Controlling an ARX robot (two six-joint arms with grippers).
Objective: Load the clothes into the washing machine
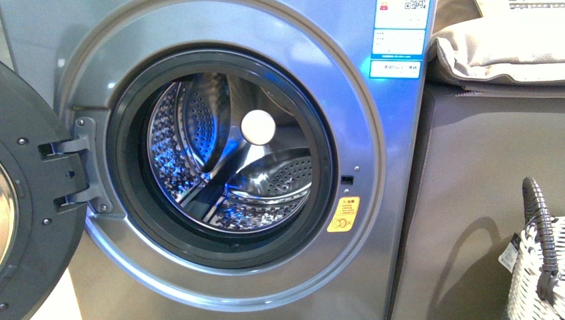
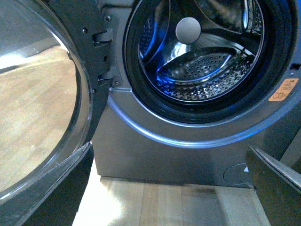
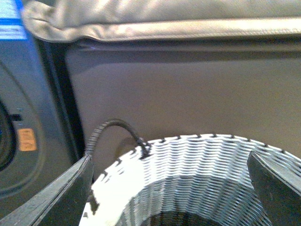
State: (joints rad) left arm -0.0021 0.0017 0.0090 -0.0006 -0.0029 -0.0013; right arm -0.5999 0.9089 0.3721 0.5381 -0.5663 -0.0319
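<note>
From my station, the washer (image 1: 400, 200) filled most of the front view, its door (image 1: 40, 220) swung wide at nine o'clock of the porthole and hanging on its hinge. The drum (image 1: 220, 153) stood open to me, bare perforated steel lit blue, with a white disc (image 1: 258, 127) at its back. A yellow sticker (image 1: 343, 214) sat at four o'clock of the porthole. At three o'clock of the washer stood a cabinet (image 1: 480, 200), touching or just beside it, with cream fabric (image 1: 500, 47) folded on top. At four o'clock of the front view I saw a white woven basket (image 1: 533, 280) with a dark handle (image 1: 538, 213). My left claw (image 2: 169, 146) was spread wide, facing the lower rim of the porthole and gripping nothing. My right claw (image 3: 169, 155) was also spread, empty, over the basket's mouth. A dark patch (image 3: 188, 220) showed deep inside the basket. I could not tell whether that was the clothes.
</note>
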